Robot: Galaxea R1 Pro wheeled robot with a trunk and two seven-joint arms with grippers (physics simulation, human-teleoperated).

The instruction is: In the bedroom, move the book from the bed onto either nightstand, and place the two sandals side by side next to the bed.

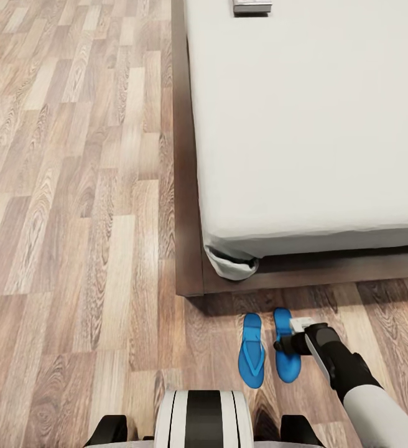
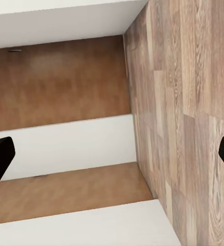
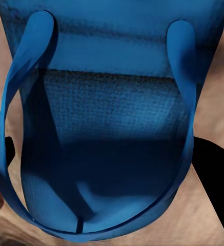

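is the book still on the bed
Yes, the book lies on the mattress of the bed at the far edge of the head view, with both sandals on the floor.

bright, even, shadowless-looking light overhead; the bed (image 1: pixel 303 124) is nearly washed out. soft shadow lies under its frame. the sandal (image 3: pixel 112 128) up close is slightly blurred, its strap casting dark shade.

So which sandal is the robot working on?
Find the big bed and follow its dark frame to the near corner. On the floor there lie two blue sandals side by side. It is the right sandal, the one that the black right tool reaches over.
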